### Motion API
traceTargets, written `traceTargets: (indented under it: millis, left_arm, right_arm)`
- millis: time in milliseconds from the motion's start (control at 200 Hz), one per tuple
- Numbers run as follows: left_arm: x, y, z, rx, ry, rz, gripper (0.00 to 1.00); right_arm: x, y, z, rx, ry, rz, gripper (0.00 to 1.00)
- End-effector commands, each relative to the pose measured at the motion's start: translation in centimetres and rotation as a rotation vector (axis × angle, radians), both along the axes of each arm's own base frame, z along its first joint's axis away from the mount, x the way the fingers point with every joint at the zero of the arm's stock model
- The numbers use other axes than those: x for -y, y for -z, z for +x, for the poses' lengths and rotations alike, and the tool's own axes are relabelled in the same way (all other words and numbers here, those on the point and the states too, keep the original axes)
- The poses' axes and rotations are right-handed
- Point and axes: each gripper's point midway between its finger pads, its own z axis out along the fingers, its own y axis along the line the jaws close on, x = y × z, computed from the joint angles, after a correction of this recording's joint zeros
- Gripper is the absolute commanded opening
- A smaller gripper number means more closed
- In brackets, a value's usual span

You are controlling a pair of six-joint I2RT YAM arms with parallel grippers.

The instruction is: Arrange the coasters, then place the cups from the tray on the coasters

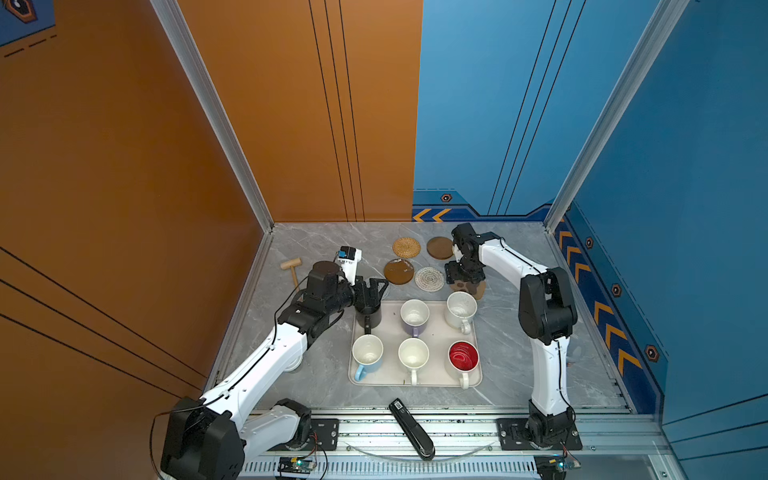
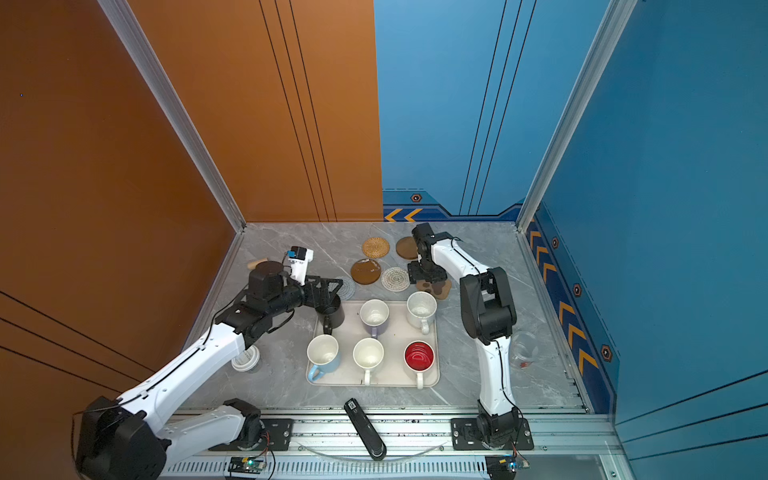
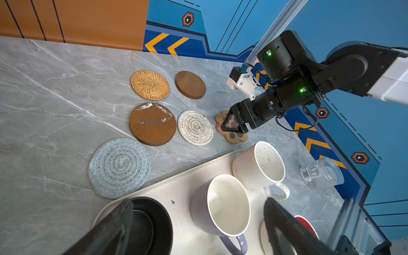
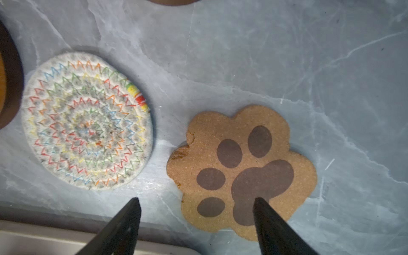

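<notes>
right hand (image 4: 196, 199): fingers apart, nothing between them, over the paw coaster (image 4: 241, 170) on the table (image 4: 287, 66); contact cannot be told. in both top views this hand hides most of that coaster. left hand (image 1: 374, 293): fingers wide apart above the black mug (image 1: 372, 318), and in a top view it hides the grey coaster (image 3: 119, 167), which shows whole only in the left wrist view. all six mugs (image 1: 413, 353) stand on the tray (image 1: 435, 338).

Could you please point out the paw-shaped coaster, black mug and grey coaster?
paw-shaped coaster (image 4: 262, 183): right wrist view, large dark pad.
black mug (image 3: 144, 227): left wrist view, inner floor.
grey coaster (image 3: 119, 167): left wrist view, woven centre.
</notes>
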Motion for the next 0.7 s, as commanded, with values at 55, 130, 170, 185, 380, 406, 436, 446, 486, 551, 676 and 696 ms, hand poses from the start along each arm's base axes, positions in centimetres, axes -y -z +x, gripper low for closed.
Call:
traceTargets:
  millis: [55,130,170,185,380,406,436,446,486,551,676,696]
  left_arm:
    - [0.6,-0.4,-0.5,0.032,0.036,-0.005,0.94]
    - [0.5,-0.4,-0.5,0.030,0.034,-0.005,0.94]
    - [0.5,-0.4,-0.4,0.030,0.034,-0.007,0.94]
    - [0.6,-0.4,-0.5,0.030,0.034,-0.007,0.94]
    - [0.5,-0.6,-0.4,0.030,0.028,-0.013,0.94]
    - [0.5,-0.7,-0.4,0.032,0.029,-0.013,0.94]
    - [0.5,-0.7,-0.5,0.031,0.029,-0.015,0.94]
    - [0.5,-0.8,-0.4,0.032,0.029,-0.015,0.94]
    - [0.6,-0.9,-0.4,0.034,0.029,-0.017,0.94]
    - [0.6,-1.1,-0.4,0.035,0.027,-0.021,0.94]
    - [0.6,-1.3,-0.3,0.036,0.027,-0.027,0.94]
    - [0.7,-1.5,-0.3,0.039,0.028,-0.029,0.94]
  right_arm:
    - [0.8,1.6,-1.0,-0.066,0.015,-0.071,0.79]
    - [1.0,2.1,-1.1,-0.077,0.017,-0.084,0.79]
    - [1.0,2.4,-1.2,-0.083,0.016,-0.089,0.79]
    - [1.0,2.5,-1.2,-0.084,0.017,-0.092,0.79]
    - [1.8,3.5,-1.3,-0.096,0.018,-0.143,0.79]
    - [2.0,3.7,-1.4,-0.101,0.018,-0.152,0.79]
    - [2.2,3.7,-1.5,-0.102,0.019,-0.157,0.79]
    - [2.3,3.8,-1.5,-0.104,0.020,-0.161,0.79]
    - [2.6,4.0,-1.7,-0.110,0.023,-0.168,0.78]
    - [3.1,4.2,-1.8,-0.117,0.036,-0.172,0.78]
    - [4.4,4.8,-2.1,-0.138,0.055,-0.182,0.77]
    - [4.6,4.9,-2.0,-0.138,0.059,-0.182,0.76]
